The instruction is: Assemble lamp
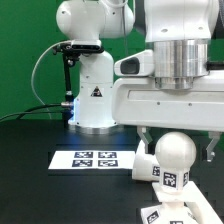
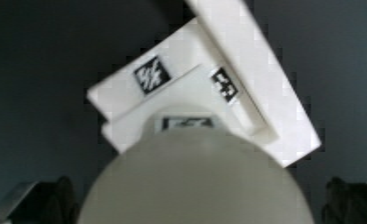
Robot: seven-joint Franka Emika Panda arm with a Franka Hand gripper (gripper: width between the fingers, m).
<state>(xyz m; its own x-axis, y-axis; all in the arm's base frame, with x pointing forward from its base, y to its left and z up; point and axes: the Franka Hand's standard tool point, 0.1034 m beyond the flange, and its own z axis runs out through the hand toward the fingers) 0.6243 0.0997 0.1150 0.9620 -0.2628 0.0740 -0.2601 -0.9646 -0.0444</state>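
The bulb [image 1: 172, 152] stands upright with its round head up and its tagged neck on the flat stepped base [image 1: 165, 212] at the exterior view's bottom right. My gripper [image 1: 178, 150] hangs straight over it, jaws open, one finger on each side of the head with a small gap. In the wrist view the bulb head [image 2: 189, 175] fills the space between the two dark fingers [image 2: 38, 200] of my gripper [image 2: 192, 205], and the tagged base [image 2: 206, 90] lies beyond. Another white tagged part [image 1: 143, 167], probably the shade, sits just beside the bulb on the exterior view's left.
The marker board [image 1: 92, 158] lies flat on the dark table left of the lamp parts in the exterior view. The robot's white body [image 1: 95, 95] stands behind it. A black cable [image 1: 40, 90] runs down at the back left.
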